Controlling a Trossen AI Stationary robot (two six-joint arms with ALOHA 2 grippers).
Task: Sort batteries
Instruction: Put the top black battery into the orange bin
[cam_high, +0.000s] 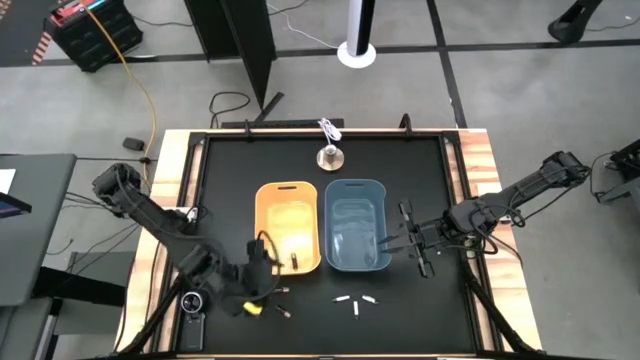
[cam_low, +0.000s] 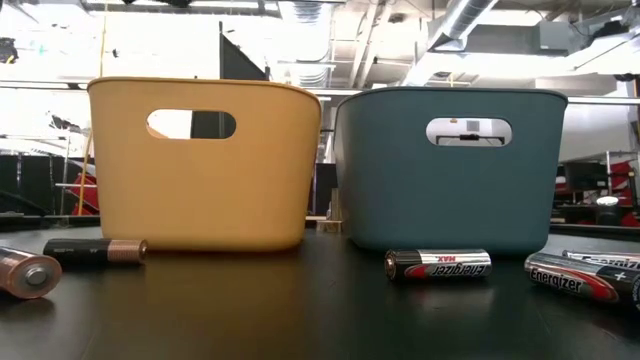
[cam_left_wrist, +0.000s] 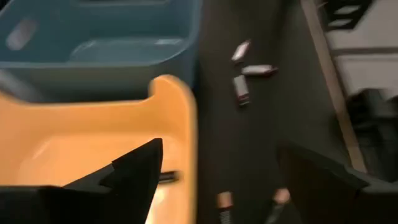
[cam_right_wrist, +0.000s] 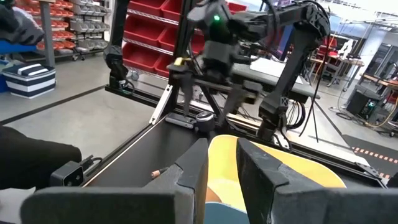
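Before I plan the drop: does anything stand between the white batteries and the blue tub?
Nothing visible does. The white batteries lie apart from the blue tub, with nothing lying between them; only the tub's near wall must be lifted over.

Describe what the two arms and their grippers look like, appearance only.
Both arms are dark, near-black jointed links with black cables along them. The left gripper has broad, flat black fingers with angular tips; something yellow shows near it. The right gripper has thin black fingers, blocky and squared up close.
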